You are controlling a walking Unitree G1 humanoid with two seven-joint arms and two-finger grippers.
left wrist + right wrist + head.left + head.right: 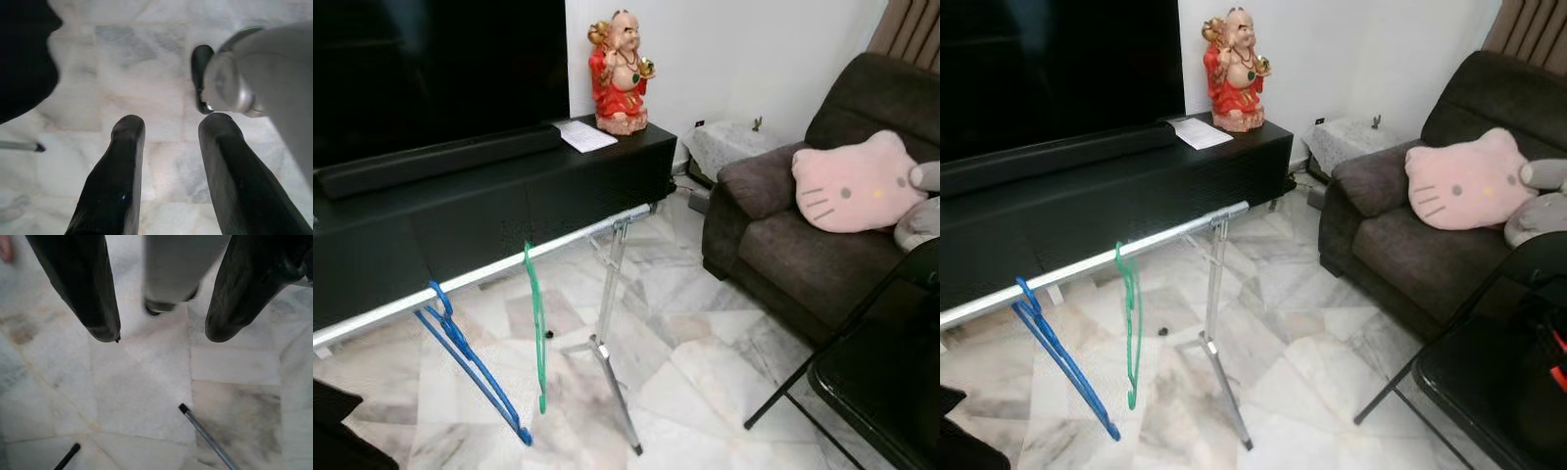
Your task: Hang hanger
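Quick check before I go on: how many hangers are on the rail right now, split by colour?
Blue hanger: 1, near the low end of the rail
Green hanger: 1, further along toward the stand
Total: 2

A blue hanger (470, 360) hangs by its hook from the silver rail (538, 252) of a clothes rack, near the rail's lower, nearer end, its thin plastic frame slanting down toward the marble floor; a green hanger (537, 323) hangs further along the same rail, seen nearly edge-on, so it reads as a narrow, almost upright strip. The two hang apart, not touching; the rail slopes up to a metal stand (607, 343) beyond the green one.
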